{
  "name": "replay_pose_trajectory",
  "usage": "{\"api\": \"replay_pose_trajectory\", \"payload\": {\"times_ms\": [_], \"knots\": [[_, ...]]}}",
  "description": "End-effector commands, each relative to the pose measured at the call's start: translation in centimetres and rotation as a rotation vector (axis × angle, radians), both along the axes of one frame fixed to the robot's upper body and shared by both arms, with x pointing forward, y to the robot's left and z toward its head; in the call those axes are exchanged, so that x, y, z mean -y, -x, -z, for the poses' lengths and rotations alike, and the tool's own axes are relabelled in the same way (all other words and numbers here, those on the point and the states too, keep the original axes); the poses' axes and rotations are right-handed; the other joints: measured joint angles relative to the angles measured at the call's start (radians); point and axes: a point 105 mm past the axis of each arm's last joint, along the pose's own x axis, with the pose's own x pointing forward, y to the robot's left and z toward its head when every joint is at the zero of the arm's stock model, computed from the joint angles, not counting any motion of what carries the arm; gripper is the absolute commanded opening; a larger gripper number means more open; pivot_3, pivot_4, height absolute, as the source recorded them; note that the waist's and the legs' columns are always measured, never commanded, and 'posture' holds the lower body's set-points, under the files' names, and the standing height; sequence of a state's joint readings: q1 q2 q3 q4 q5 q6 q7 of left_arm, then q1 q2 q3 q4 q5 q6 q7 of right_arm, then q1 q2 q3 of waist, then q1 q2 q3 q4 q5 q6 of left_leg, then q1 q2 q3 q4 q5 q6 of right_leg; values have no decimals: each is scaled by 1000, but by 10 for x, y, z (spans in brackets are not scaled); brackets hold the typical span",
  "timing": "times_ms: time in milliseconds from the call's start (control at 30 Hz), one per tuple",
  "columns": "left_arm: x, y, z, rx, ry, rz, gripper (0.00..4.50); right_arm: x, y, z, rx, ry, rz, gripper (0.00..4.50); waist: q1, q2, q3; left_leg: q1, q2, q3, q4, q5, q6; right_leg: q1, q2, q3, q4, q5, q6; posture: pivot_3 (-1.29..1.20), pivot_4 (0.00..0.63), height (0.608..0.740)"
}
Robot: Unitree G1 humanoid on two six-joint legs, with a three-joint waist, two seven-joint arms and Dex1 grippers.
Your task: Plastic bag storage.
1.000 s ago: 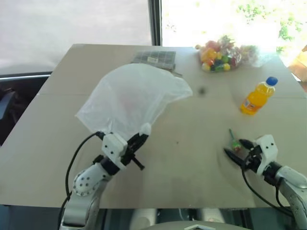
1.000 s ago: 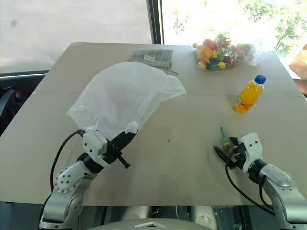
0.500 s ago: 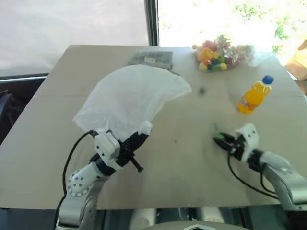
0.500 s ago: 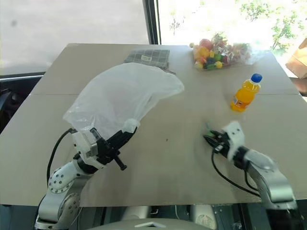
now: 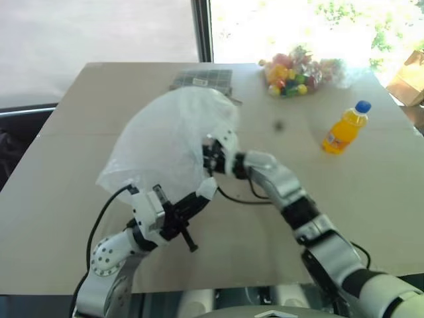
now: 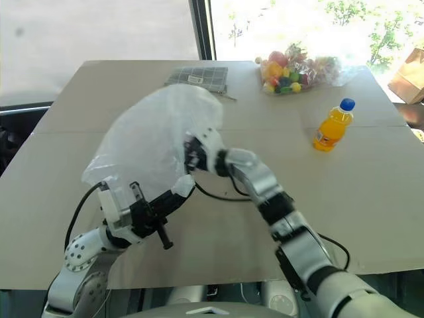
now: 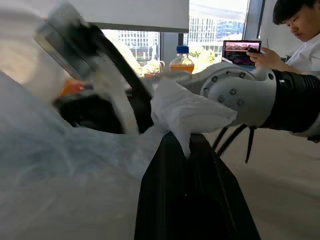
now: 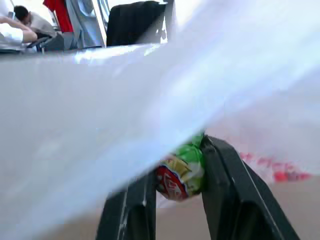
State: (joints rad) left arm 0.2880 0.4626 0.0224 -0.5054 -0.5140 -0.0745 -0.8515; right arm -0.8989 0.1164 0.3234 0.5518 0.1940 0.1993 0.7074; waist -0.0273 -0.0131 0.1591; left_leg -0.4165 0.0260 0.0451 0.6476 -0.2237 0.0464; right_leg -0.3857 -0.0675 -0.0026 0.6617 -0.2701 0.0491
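Holding candy (image 8: 181, 172) against plastic bag (image 5: 169, 142).

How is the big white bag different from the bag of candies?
The white bag is much bigger than the candy bag. The white bag is milky with hardly anything showing through; the candy bag is clear and packed with colourful round candies. The white bag is held up by the left hand; the candy bag lies on the table's far side. Both are thin plastic.

A pale beige counter (image 5: 371, 199) stands before a tall window (image 5: 298, 26) flooded with daylight and greenery; a dark frame post (image 5: 201, 30) divides it from a shaded grey pane (image 5: 99, 33).
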Motion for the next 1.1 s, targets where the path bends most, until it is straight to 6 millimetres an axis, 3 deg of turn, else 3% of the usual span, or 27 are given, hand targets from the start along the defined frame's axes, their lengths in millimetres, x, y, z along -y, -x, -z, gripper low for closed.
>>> {"api": "replay_pose_trajectory", "payload": {"times_ms": [33, 167, 200, 367, 567, 700, 767, 867, 1000, 1100], "knots": [[6, 9, -7, 39, 10, 34, 0, 2, -10, -8, 5, -53, 34, 2600, 6, 0, 0, 0, -1, 0, 0, 0, 0, 0, -2, 0, 0, 0, 0, 0, 150, 740], [2, 6, -7, 40, 21, -5, 0, 21, -18, 0, 19, -67, 93, 4270, 5, 0, 0, -1, -3, 1, 0, 0, 0, 0, -5, 1, -1, 0, 0, 0, 150, 740], [1, 6, -8, 40, 24, -10, 0, 24, -19, 2, 19, -69, 100, 4450, 4, 0, 0, -1, -3, 0, 0, 0, 0, 0, -6, 0, 0, 0, 0, 0, 150, 740], [-1, 2, -9, 32, 52, -29, 0, 58, -26, 10, 42, -76, 189, 4450, -8, 1, 1, -1, -2, 0, -2, 0, 0, -1, -8, 0, 0, 0, -1, 0, 150, 740], [-29, -18, -24, 42, 145, -163, 0, 117, -30, 7, 70, -78, 284, 4450, -12, 2, 1, -1, -2, 1, -5, 0, 0, -2, -9, 1, -1, 0, -1, 0, 150, 740], [-32, -19, -24, 32, 138, -163, 0, 145, -34, -2, 55, -100, 372, 4450, -11, 1, 1, -1, -2, 1, -5, 0, 0, -1, -10, 1, -2, 0, 0, 0, 150, 740], [-31, -18, -22, 23, 139, -153, 0, 155, -45, -12, 41, -146, 448, 4450, -15, 1, 1, -1, -2, 2, -5, 0, 0, -2, -10, 1, -2, 0, 0, 0, 150, 740], [-29, -17, -21, 18, 139, -147, 0, 155, -63, -23, 22, -187, 510, 4450, -17, 3, 2, 0, -1, 2, -5, 0, 0, -2, -8, 2, -1, 0, 0, 0, 150, 740], [-30, -19, -21, 20, 131, -147, 0, 131, -73, -37, -10, -240, 455, 4450, -15, 3, 2, 0, 0, 2, -5, 1, -1, -3, -6, 3, 0, 0, -1, 0, 150, 740], [-29, -19, -21, 25, 122, -145, 0, 114, -78, -37, -47, -236, 421, 4450, -15, 3, 2, -1, -1, 2, -6, 0, -1, -3, -6, 3, -1, 0, -1, 0, 150, 740]]}}
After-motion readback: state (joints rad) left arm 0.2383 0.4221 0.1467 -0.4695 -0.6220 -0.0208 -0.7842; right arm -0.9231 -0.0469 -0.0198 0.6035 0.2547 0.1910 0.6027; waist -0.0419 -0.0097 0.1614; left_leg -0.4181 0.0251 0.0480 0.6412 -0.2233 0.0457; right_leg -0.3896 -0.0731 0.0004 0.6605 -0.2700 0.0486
